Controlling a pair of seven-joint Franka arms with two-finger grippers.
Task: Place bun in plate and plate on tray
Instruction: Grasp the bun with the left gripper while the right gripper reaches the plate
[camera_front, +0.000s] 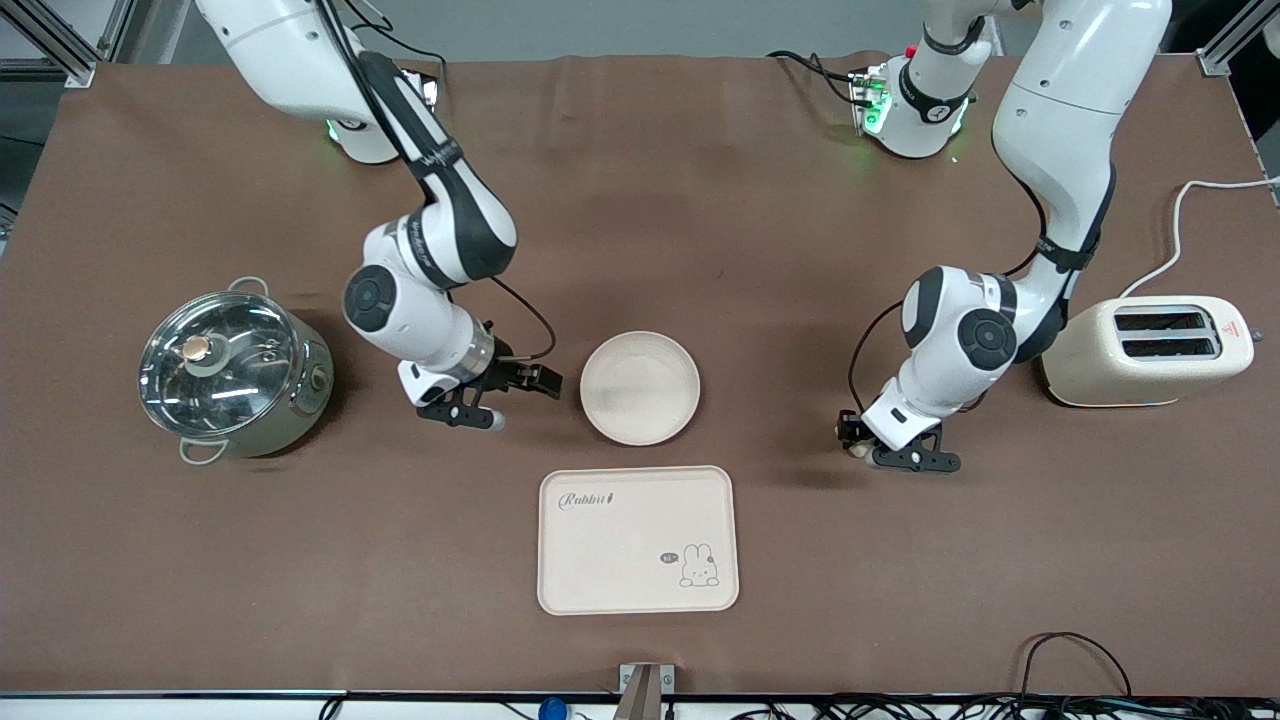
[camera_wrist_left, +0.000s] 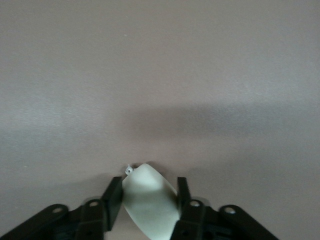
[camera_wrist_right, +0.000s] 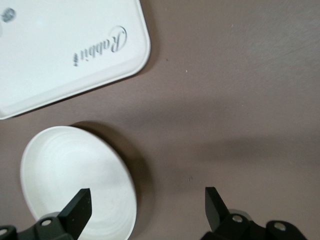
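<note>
The bun (camera_wrist_left: 150, 202), a small cream-white lump, sits between the fingers of my left gripper (camera_wrist_left: 150, 184), which is shut on it. In the front view that gripper (camera_front: 885, 455) is low over the bare table, toward the left arm's end from the plate, and the bun is almost hidden there. The round cream plate (camera_front: 640, 390) lies empty mid-table; it also shows in the right wrist view (camera_wrist_right: 75, 180). The cream tray (camera_front: 620, 560) with "Rabbit" lettering lies nearer the front camera than the plate, and also shows in the right wrist view (camera_wrist_right: 60, 55). My right gripper (camera_front: 512, 398) is open and empty beside the plate.
A steel pot with a glass lid (camera_front: 230, 370) stands toward the right arm's end of the table. A cream toaster (camera_front: 1150, 350) with a white cable stands toward the left arm's end. Brown table surface lies between them.
</note>
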